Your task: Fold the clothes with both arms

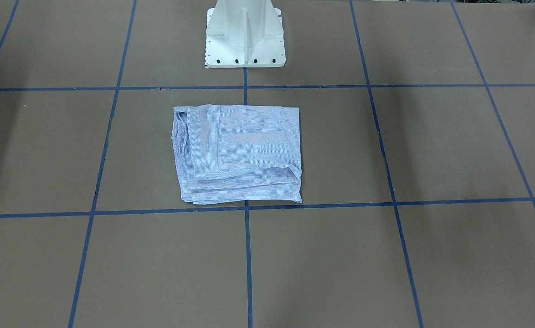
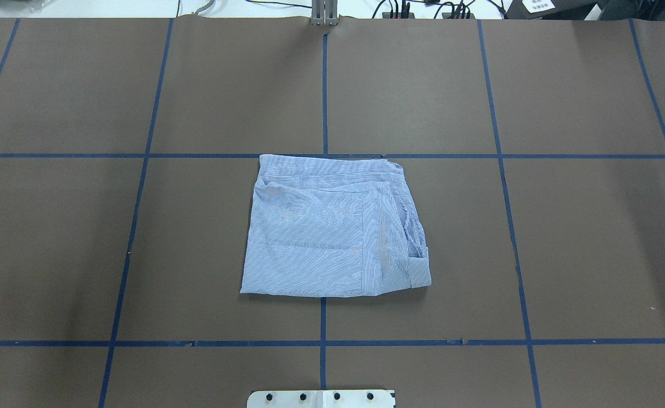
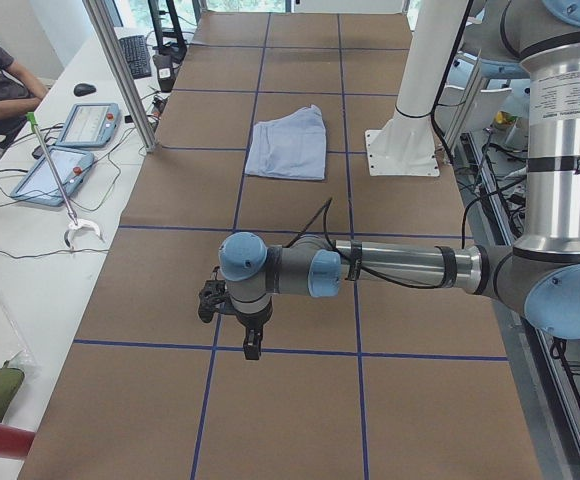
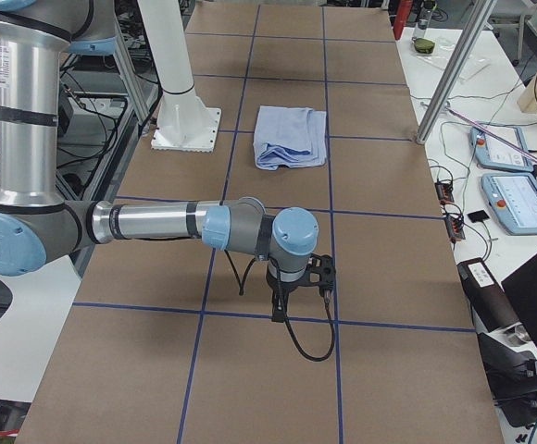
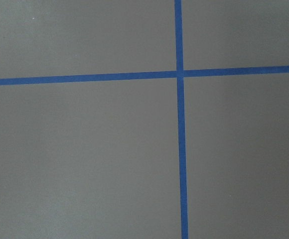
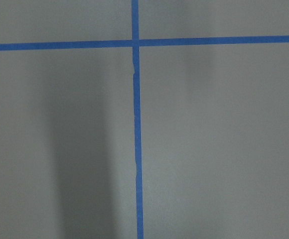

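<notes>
The clothes are one light blue striped shirt, folded into a rough square and lying flat at the table's middle, just in front of the pedestal. Neither arm touches it. In the left side view the near left arm reaches over the table far from the shirt, with its left gripper pointing down above a blue line. In the right side view the right gripper hangs likewise, away from the shirt. I cannot tell whether either gripper is open or shut. Both wrist views show only brown table and tape.
The brown table carries a blue tape grid. The white pedestal base stands at the robot's edge. Beyond the far edge a person sits by control tablets, a metal post and cables.
</notes>
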You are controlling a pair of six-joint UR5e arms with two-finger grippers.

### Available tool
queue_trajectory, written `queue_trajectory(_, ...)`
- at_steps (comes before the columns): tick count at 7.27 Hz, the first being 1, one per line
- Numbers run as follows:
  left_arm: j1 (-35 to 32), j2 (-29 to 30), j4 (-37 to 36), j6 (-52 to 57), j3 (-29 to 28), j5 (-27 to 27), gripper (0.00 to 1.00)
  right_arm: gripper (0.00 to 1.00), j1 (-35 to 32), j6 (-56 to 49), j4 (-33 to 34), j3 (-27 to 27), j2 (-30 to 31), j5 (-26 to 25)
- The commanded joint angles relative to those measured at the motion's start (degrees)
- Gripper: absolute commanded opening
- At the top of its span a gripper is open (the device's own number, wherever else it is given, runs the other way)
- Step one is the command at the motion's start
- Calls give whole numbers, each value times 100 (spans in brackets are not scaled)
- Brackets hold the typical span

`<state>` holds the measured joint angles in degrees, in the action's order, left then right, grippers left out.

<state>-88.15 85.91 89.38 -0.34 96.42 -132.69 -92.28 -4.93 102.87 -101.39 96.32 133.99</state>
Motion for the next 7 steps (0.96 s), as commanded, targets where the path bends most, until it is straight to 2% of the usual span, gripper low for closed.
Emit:
queue_trajectory(1,8,-12,0,7,-10,-12,100,100,0,-26,-39,320,9,127)
queue_trajectory(3,-1,-21,0,7,-1,-3,100,100,0,-17,-441,611,9,128)
queue_trajectory(7,-1,-30,0,7,34,-3,100,100,0,-17,-461,568,-26,110)
